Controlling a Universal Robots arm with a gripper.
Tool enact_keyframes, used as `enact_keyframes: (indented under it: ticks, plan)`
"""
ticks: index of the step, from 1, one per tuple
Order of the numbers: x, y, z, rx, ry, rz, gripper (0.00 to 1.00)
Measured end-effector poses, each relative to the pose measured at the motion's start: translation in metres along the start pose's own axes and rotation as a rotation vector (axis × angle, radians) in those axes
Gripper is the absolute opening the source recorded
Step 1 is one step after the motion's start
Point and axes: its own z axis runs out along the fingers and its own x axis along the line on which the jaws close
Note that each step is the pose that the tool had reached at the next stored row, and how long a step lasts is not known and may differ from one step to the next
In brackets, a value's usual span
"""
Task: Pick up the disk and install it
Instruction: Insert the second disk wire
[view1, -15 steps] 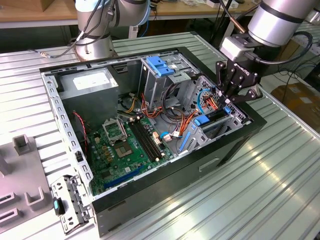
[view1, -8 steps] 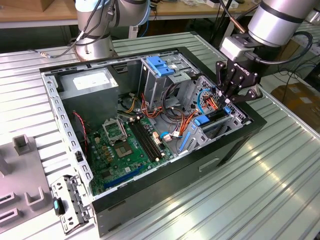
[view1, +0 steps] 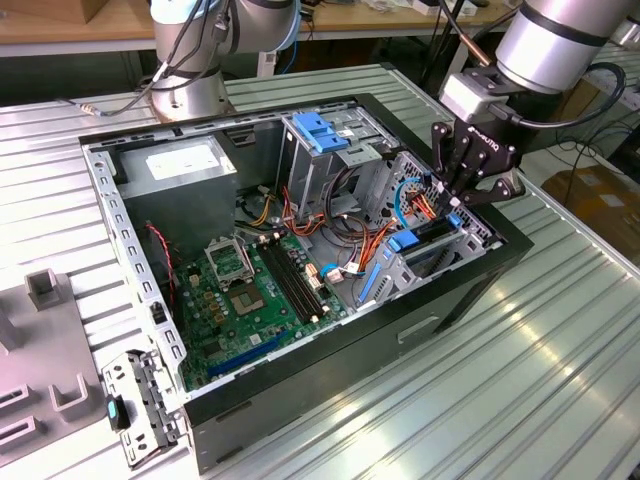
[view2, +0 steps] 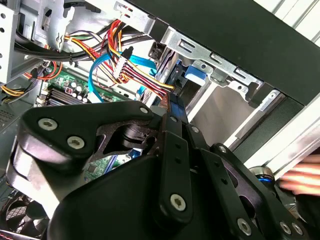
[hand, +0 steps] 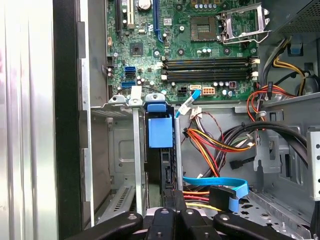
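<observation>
claw (view1: 466, 186) low over the drive bay (hand: 125, 165) at the front corner of the computer case (view1: 470, 290). fingers (hand: 172, 210) drawn narrow together; cannot tell if they pinch anything. in the first wrist view a thin upright thing with a blue tab (hand: 160, 132) stands in the bay slot just ahead of the fingers, likely the disk (hand: 165, 165) on edge, most of it hidden by bay walls. judged: pick-up done, disk at least partly in its slot; seating depth not readable, release not yet done. beside the bay, a blue flat cable (hand: 220, 187) and a bundle of coloured wires (hand: 215, 142). beyond the bay, the motherboard (view1: 250, 290); further still, the power supply box (view1: 180, 170).
</observation>
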Motion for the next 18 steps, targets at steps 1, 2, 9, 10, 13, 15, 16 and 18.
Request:
enact_keyframes:
  ticks: [1,2,9,10,13,15,16,18]
  plan:
    - [0.0000,0.0000,0.0000,0.0000,0.0000,0.000,0.11]
    - [0.0001,0.0009,0.0000,0.0000,0.0000,0.000,0.11]
    - [0.0007,0.0154,0.0006,0.0007,-0.0001,0.000,0.11]
    - [0.0008,0.0171,0.0005,0.0010,0.0000,0.000,0.11]
    - [0.0010,0.0184,0.0007,0.0018,-0.0002,0.000,0.11]
    - [0.0010,0.0192,0.0004,0.0061,-0.0003,0.000,0.11]
    - [0.0009,0.0192,-0.0002,0.0074,-0.0002,0.000,0.11]
    - [0.0010,0.0197,-0.0014,0.0127,-0.0010,0.000,0.11]
